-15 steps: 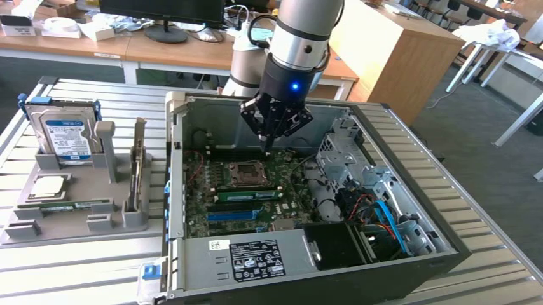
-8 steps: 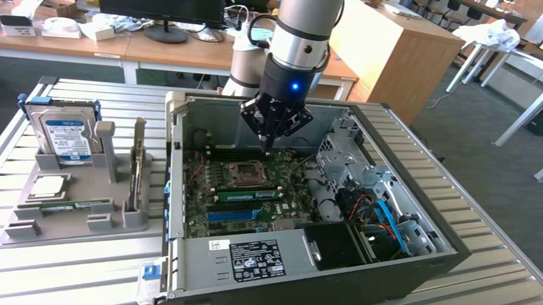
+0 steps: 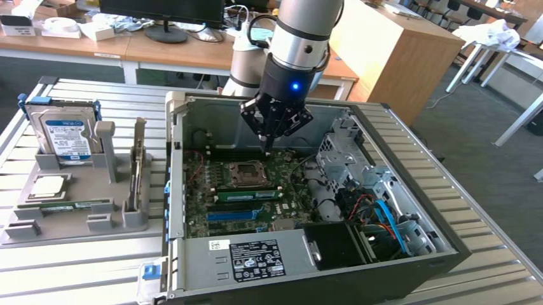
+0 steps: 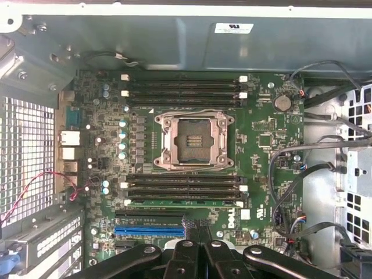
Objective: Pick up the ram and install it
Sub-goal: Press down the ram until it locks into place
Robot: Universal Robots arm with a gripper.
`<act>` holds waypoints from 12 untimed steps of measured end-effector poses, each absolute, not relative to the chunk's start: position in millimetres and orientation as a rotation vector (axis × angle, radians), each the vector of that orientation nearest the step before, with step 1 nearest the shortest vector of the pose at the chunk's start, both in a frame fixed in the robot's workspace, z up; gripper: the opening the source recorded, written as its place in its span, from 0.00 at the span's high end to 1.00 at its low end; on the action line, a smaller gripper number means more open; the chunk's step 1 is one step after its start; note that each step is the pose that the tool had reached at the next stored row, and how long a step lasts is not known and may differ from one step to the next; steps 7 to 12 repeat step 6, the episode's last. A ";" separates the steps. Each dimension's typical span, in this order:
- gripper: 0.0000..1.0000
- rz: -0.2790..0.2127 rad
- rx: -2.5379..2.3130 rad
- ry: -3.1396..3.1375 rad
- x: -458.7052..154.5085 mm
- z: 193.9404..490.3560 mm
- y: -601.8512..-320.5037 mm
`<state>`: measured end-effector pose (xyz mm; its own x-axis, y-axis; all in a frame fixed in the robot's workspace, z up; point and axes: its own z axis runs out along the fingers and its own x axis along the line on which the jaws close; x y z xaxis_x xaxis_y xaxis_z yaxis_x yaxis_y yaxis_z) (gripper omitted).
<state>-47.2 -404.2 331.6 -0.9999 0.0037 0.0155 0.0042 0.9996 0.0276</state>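
A ribbed grey metal table [image 3: 76, 267] carries an open black and silver computer tower case [image 3: 424, 257] lying on its side, and a grey moulded parts holder [image 3: 72, 216] at the exterior view's left. Behind stand wooden desks [image 3: 170, 54] with a monitor foot, a plywood cabinet [image 3: 398, 51] and grey carpet floor. In the holder: a silver hard drive with a blue-and-white label [image 3: 63, 136] standing upright, text too small to read; a square silver processor chip [image 3: 48, 186] lying flat; a thin green stick [image 3: 72, 205] lying in a groove in front of it. Inside the case lies the green motherboard [image 4: 261, 125] with its open, empty metal processor socket [image 4: 193, 139], black memory slots on both sides, and a blue expansion slot [image 4: 148, 230]. A long narrow green ram stick [image 3: 248, 194] sits in a slot just beside the socket, on the side nearer the blue slot. A white printed label [image 3: 257, 260] on the case's power supply is unreadable; a white logo on the board near the wrist view's fingers may read "DELL". The black gripper [image 3: 269, 151] hangs over the board, above the socket's near side, fingers pinched together, holding nothing visible.
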 end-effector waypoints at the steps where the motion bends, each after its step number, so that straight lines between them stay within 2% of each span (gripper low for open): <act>1: 0.90 -0.043 -0.004 -3.126 -47.2 331.6 -404.2; 12: 0.90 -0.043 -0.004 -3.126 -47.2 331.6 -404.2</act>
